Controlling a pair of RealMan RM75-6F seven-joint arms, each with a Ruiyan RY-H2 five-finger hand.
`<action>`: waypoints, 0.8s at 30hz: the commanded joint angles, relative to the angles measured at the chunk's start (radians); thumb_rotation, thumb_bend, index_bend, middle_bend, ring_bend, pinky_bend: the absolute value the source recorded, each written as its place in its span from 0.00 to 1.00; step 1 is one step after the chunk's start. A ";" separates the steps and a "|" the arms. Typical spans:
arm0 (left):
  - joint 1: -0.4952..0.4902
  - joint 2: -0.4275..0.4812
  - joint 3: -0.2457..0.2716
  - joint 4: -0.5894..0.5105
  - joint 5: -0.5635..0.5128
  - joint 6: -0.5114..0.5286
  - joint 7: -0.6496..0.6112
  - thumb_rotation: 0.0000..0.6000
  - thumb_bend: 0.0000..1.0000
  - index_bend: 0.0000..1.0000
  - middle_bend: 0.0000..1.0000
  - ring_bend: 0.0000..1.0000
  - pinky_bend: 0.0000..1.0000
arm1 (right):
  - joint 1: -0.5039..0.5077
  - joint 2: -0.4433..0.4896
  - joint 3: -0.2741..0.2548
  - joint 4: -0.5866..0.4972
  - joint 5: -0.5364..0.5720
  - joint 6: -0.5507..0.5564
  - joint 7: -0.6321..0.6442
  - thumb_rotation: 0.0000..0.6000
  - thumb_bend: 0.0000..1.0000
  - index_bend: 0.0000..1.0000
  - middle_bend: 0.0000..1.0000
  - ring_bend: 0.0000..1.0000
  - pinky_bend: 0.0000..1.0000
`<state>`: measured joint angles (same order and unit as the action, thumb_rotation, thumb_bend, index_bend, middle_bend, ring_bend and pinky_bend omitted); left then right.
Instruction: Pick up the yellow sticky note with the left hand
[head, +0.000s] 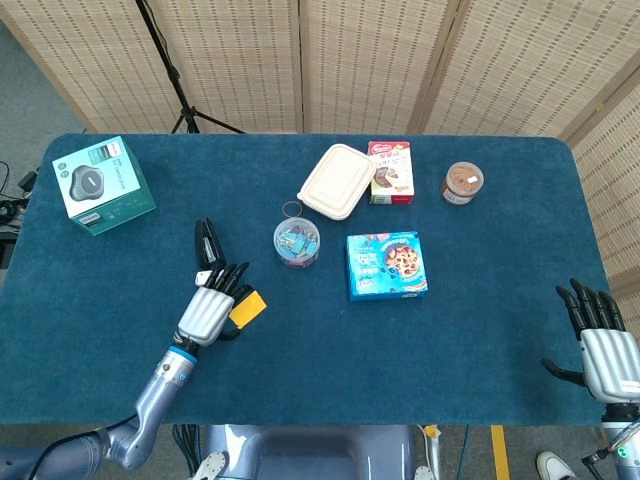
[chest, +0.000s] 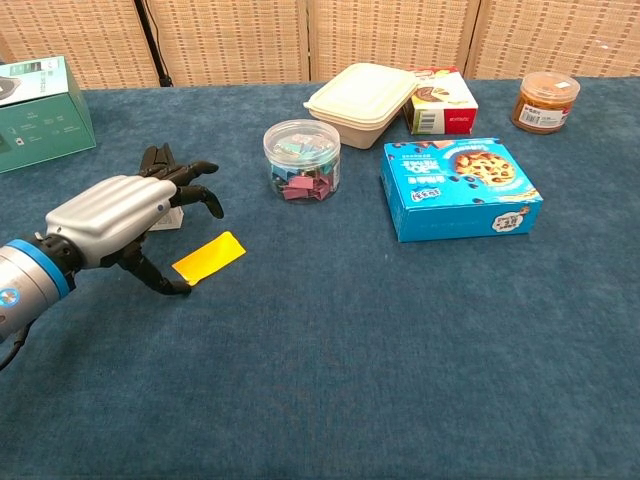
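The yellow sticky note (head: 249, 307) (chest: 209, 256) lies flat on the blue table, left of centre. My left hand (head: 211, 308) (chest: 125, 208) hovers right beside its left end, fingers spread and curved over it, thumb tip close to the note's near corner; it holds nothing. My right hand (head: 600, 335) hovers open above the table's right front edge, seen only in the head view.
A black stapler and a small white box lie just behind the left hand. A clear tub of clips (chest: 301, 160), cream lunchbox (chest: 360, 102), blue cookie box (chest: 458, 186), small snack box (chest: 441, 101), brown jar (chest: 545, 101) and teal box (chest: 40, 113) stand further back.
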<state>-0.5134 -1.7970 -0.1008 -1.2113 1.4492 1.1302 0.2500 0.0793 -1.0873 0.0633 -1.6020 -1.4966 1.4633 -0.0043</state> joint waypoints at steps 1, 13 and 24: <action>-0.005 -0.001 -0.005 0.002 -0.001 0.004 0.000 1.00 0.00 0.30 0.00 0.00 0.00 | 0.000 0.000 0.000 0.001 0.001 -0.001 0.000 1.00 0.00 0.00 0.00 0.00 0.00; -0.023 -0.009 -0.009 0.011 -0.025 -0.013 0.013 1.00 0.00 0.31 0.00 0.00 0.00 | 0.002 0.001 0.000 0.001 0.009 -0.009 0.002 1.00 0.00 0.00 0.00 0.00 0.00; -0.018 0.002 0.004 0.006 -0.025 -0.001 -0.002 1.00 0.00 0.34 0.00 0.00 0.00 | 0.001 0.005 0.000 -0.001 0.008 -0.007 0.009 1.00 0.00 0.00 0.00 0.00 0.00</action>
<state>-0.5329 -1.7968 -0.0976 -1.2031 1.4227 1.1267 0.2498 0.0800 -1.0824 0.0633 -1.6031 -1.4884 1.4565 0.0047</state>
